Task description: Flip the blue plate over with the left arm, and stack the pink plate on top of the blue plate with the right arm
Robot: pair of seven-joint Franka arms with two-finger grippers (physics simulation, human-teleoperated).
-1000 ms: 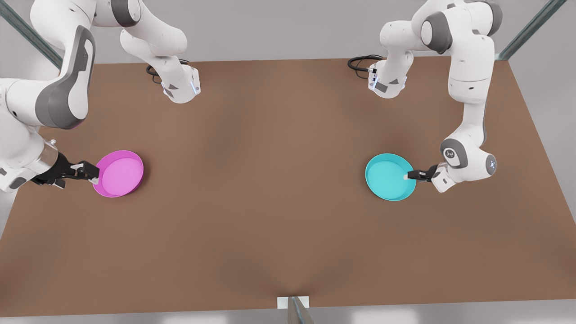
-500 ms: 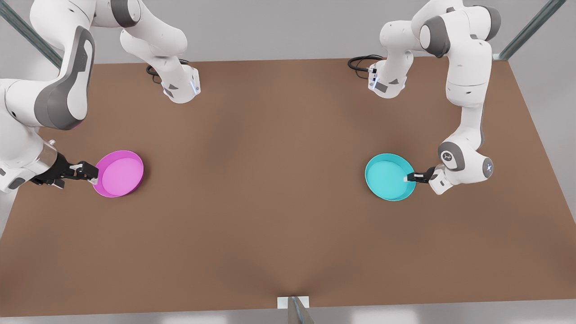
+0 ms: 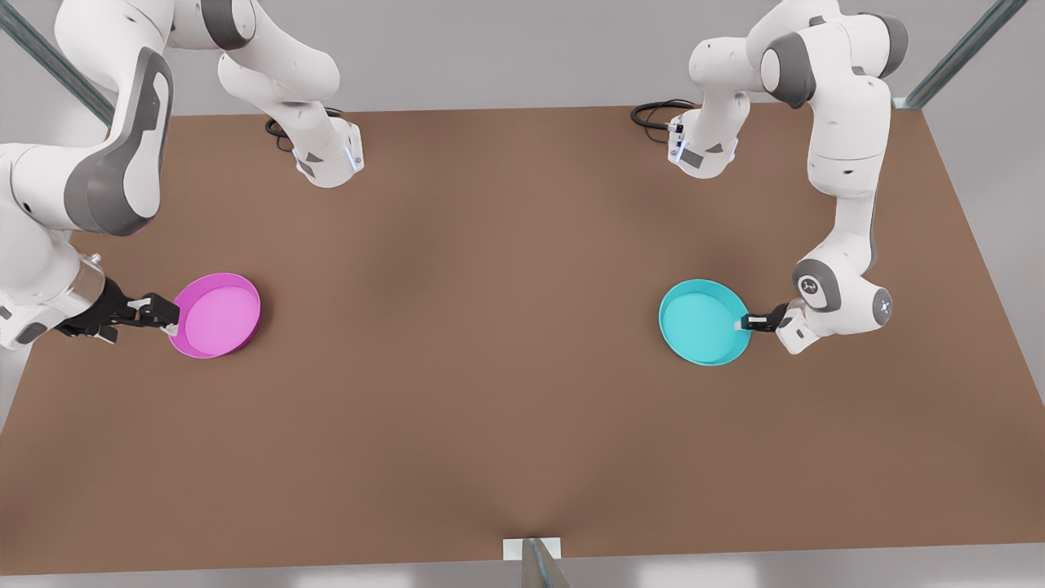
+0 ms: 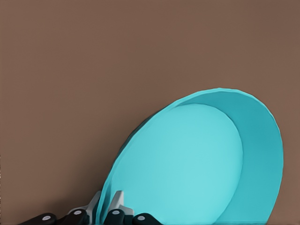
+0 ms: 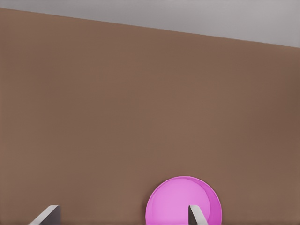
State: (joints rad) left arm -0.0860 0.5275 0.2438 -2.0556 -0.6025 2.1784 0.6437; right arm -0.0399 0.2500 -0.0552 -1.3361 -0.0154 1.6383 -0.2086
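Here, left pincer (image 3: 744,324) pinching blue plate (image 3: 702,321) rim at frame right, unflipped; right pincer (image 3: 170,315) spread beside pink plate (image 3: 216,315) at frame left, unstacked.

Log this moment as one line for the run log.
left gripper: shut on blue plate rim, plate open side up | right gripper: open beside pink plate | stage: flip not yet done, no stack

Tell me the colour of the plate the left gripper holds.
Turquoise plate, plain; clearest in the left wrist view, left gripper pinching its rim.
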